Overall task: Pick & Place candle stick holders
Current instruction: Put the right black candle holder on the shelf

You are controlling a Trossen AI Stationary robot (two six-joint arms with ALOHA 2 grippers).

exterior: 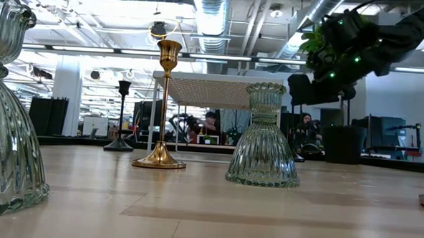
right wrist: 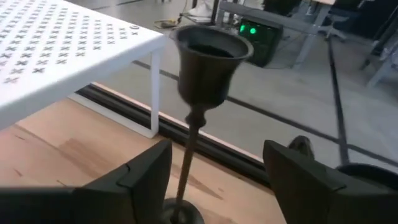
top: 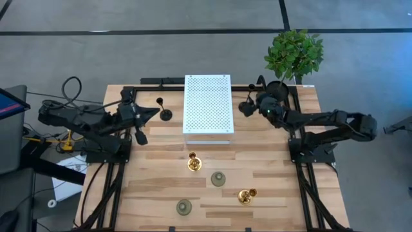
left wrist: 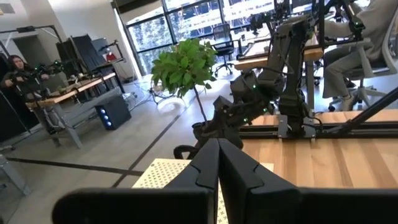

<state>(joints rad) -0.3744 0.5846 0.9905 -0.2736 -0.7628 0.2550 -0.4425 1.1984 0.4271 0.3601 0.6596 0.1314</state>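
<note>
Two wide-open fingers of the right gripper [right wrist: 214, 186] sit around the black candle stick holder [right wrist: 198, 93], ready to squeeze its thin stem, while the left gripper [top: 156, 112] waits, pinched shut on nothing.

Relative to the white perforated stand [top: 207, 103]: one black holder [top: 165, 113] upright left, another [right wrist: 198, 112] right between my open fingers; gold holders [top: 194, 162] and grey-green holders [top: 218, 179] stand in front.

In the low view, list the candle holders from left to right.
Grey-green glass holder at the edge → black holder → gold holder → second grey-green holder.
</note>
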